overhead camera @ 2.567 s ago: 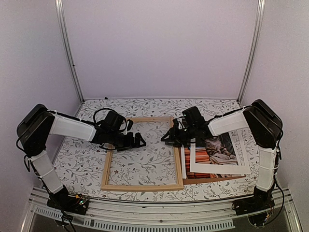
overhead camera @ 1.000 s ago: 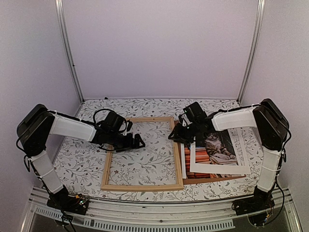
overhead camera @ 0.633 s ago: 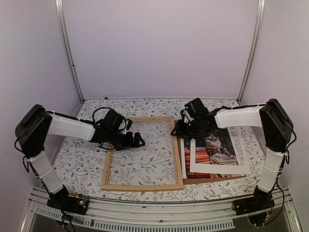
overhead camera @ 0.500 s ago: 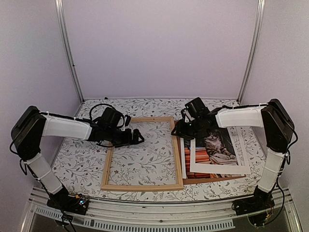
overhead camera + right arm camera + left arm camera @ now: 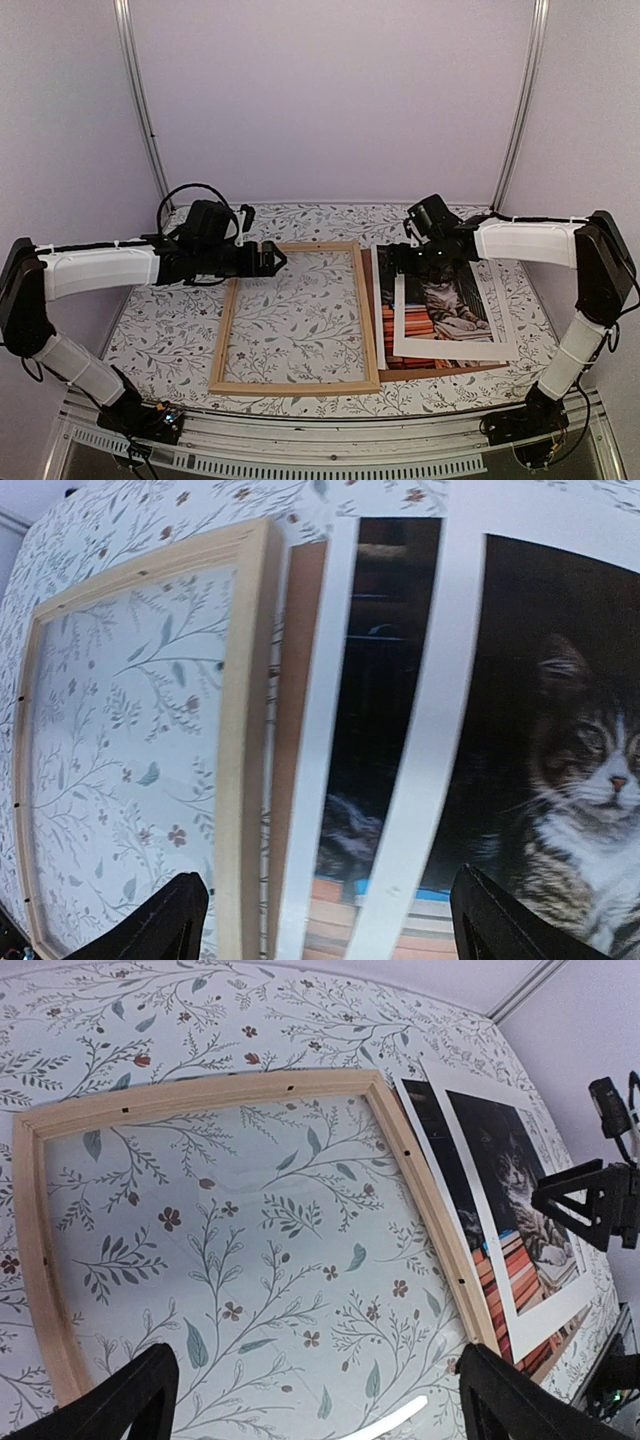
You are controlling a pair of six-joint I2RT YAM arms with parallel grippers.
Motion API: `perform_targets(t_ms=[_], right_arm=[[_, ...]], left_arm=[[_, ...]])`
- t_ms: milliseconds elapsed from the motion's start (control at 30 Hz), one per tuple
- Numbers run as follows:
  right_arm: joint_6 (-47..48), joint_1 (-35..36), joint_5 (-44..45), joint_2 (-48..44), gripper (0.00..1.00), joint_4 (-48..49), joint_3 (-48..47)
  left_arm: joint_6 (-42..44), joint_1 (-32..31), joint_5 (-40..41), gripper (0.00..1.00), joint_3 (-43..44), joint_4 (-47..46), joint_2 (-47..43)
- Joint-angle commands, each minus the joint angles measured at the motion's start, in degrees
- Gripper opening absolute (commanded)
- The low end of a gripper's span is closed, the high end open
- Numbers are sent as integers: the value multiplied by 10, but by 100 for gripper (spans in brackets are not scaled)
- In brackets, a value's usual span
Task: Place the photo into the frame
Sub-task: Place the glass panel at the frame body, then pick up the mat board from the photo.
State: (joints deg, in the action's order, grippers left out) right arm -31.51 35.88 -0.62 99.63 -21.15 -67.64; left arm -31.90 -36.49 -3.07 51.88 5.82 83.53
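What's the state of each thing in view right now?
frame: lying flat, empty.
photo: outside the frame, on its right, partly covered by the mat.
white mat: lying on the photo, skewed to it.
backing board: flat under the photo, beside the frame.
left gripper: open, holding nothing, near the frame's far-left corner.
right gripper: open, holding nothing, above the photo's far-left part.

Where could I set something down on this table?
A clear pane lies inside the frame, and bare cloth in the strip between its left rail and the table edge. The right side is crowded: the photo, white mat and backing board overlap there.
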Motion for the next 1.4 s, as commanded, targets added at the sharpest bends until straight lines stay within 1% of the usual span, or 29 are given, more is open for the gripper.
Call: perform_targets(t_ms=[0,133,300,533,667,767,1100,1367], right_arm=[[28,-58,70,-55,89,-42,53],[40,-112,65,-106,89,-43,93],[53,-142,77,-145,89,-49,127],[60,-212,66,-184,89,-56,175],[57,-225,62,-195,89,-48,190],[55,-230,64,-194,89,-44,200],[55,-272,64,-199,90,-32,234],[48,-315,21,-219,90,3,271]], left_arm=[[37,-9,-5,100,15,12,-14],[41,-16,-7,100,23,15,-1],[38,-24,28,100,39,50,20],[53,-31,19,100,60,66,31],[55,-52,21,100,86,77,53],[56,-81,18,100,108,76,80],[54,-195,17,100,249,96,216],[64,-246,-19,100,370,113,337]])
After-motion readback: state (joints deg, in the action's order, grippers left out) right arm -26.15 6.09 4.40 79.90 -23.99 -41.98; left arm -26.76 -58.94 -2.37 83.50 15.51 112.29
